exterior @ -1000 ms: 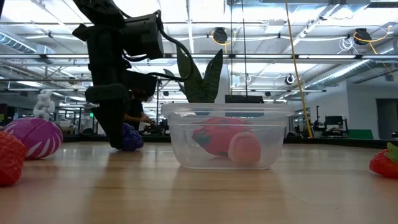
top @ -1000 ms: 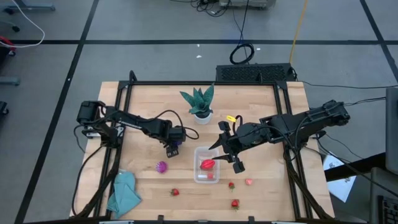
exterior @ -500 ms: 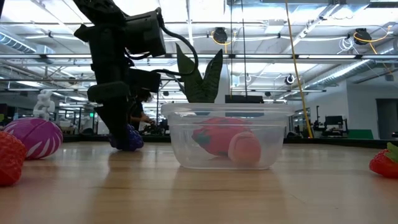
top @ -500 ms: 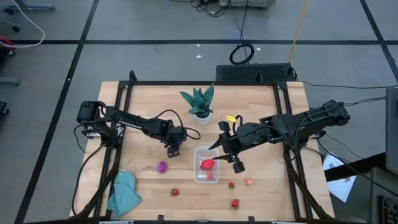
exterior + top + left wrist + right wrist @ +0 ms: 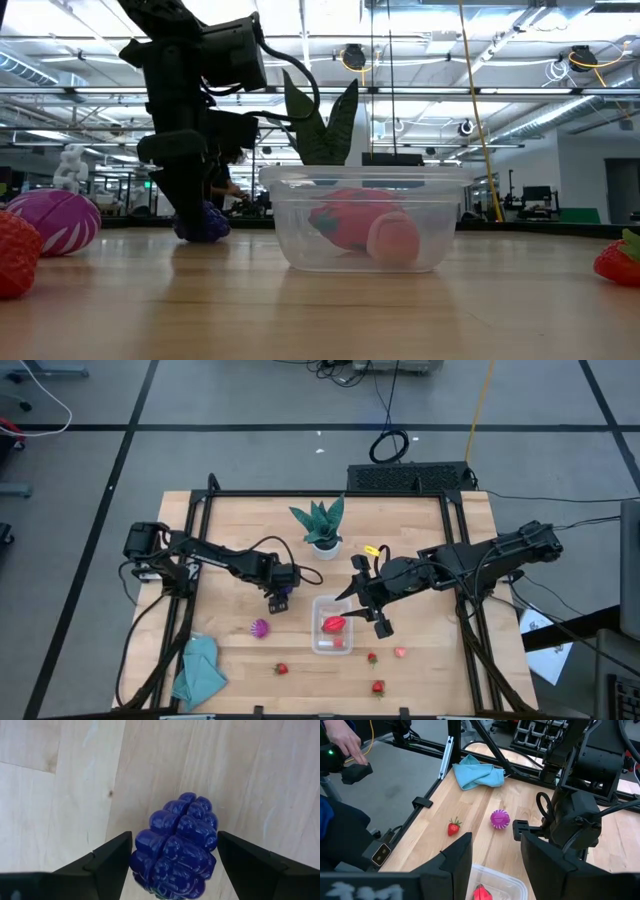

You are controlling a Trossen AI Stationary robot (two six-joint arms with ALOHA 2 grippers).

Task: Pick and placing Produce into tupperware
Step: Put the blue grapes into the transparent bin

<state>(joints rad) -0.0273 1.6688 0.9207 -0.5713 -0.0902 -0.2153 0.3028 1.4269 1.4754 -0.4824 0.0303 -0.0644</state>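
**A:** How much room do we have around the left gripper (image 5: 280, 600)?

**B:** Plenty. It is down at the light wooden table (image 5: 420, 670), well in from every edge. Bare wood lies all round it in our left wrist view. The green spiky plant in its white pot (image 5: 322, 526) stands farther back, and the clear rectangular plastic tupperware (image 5: 333, 624) sits near, toward the right arm.

**A:** And the dark purple bumpy toy fruit (image 5: 175, 849)?

**B:** It lies on the wood right between the left gripper's two dark fingers (image 5: 107, 862). The jaws stand wide, one finger on each side of the fruit with a thin gap; we see no grip on it.

**A:** The right gripper (image 5: 372, 612)?

**B:** It hangs over the tupperware's far-right corner, fingers partly apart and holding nothing. Inside the tupperware we see a red strawberry-like piece (image 5: 345, 218) and a pale pink round piece (image 5: 393, 240).

**A:** What lies loose?

**B:** A magenta striped ball (image 5: 261, 627) near the teal crumpled cloth (image 5: 199, 669), and red strawberries (image 5: 282, 669) toward the front edge, well apart from both grippers.
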